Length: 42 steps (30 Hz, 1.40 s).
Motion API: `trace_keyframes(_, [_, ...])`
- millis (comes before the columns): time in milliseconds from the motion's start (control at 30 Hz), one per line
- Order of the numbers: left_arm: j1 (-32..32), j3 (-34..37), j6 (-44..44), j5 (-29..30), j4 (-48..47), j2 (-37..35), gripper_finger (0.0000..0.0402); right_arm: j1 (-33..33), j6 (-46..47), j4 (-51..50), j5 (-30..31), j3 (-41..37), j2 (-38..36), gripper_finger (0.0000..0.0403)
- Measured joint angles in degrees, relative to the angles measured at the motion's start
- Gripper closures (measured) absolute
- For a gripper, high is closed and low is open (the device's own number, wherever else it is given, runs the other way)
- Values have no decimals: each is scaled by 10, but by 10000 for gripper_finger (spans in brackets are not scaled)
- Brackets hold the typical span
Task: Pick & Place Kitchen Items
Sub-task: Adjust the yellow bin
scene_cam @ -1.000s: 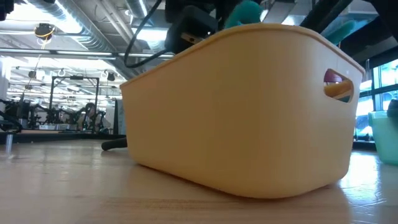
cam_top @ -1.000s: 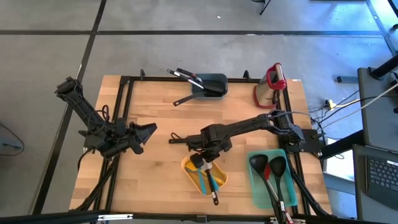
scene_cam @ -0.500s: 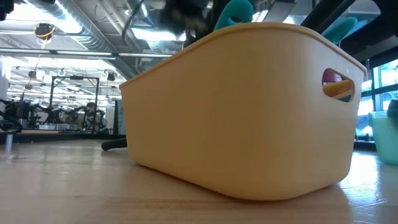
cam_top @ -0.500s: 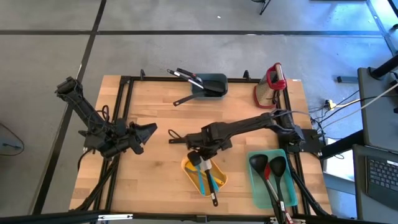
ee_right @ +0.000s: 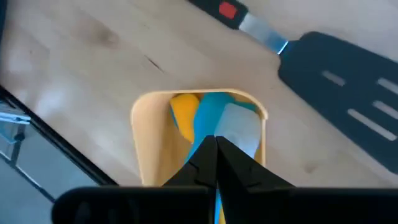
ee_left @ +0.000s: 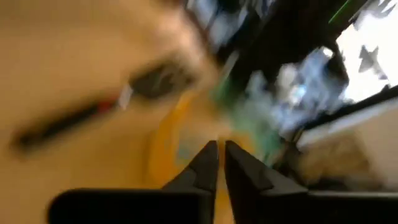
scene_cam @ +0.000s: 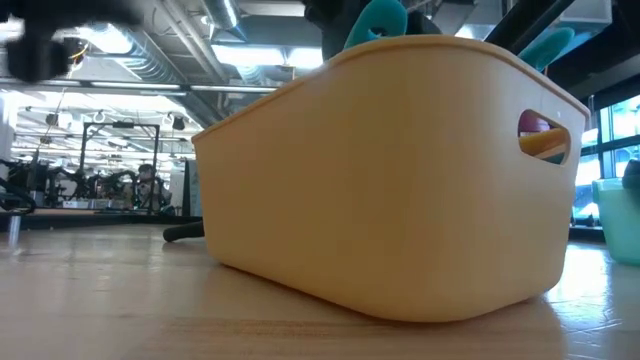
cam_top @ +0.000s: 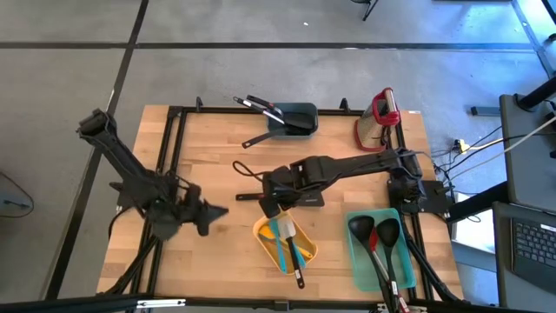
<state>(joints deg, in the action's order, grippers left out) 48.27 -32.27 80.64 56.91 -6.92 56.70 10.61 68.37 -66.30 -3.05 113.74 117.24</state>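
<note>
Your right claw (cam_top: 271, 209) is hovering at the centre of the high view, just above the upper end of the yellow bin (cam_top: 306, 253), with its fingers (ee_right: 205, 158) pressed together and gripping nothing. Inside that bin the teal spatulas (cam_top: 287, 239) and an orange-headed spatula (ee_right: 184, 118) are lying, handles pointing toward the lower edge of the frame. A black turner (ee_right: 348, 87) with a red-trimmed handle is lying on the wooden surface (cam_top: 217, 252) beside the bin. At lower right the teal tray (cam_top: 358, 261) is holding the black ladles (cam_top: 360, 229). Your left claw (cam_top: 217, 211) is sitting at centre left, well apart from the bin, and its fingers (ee_left: 208, 163) are standing nearly together on nothing.
</note>
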Motion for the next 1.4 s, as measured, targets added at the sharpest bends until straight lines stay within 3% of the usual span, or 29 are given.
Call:
trace_keyframes(100, [-4,0,98,-87,-74,46,396,0,-3,-30,5,2,-2,396])
trace_keyframes(200, [-17,0,159,-125,-77,100,399,4,-7,-45,7,1,-1,396])
trace_keyframes(367, [-76,0,136,-244,33,212,399,22,-11,-48,16,1,-1,398])
trace_keyframes(633, [-156,0,104,-348,185,330,400,77,19,-71,47,1,-4,401])
trace_keyframes(833, [-193,-6,93,-345,306,383,400,121,50,-102,88,1,-38,402])
trace_keyframes(1400, [-282,-282,-9,-477,266,581,400,193,98,-227,197,1,-154,403])
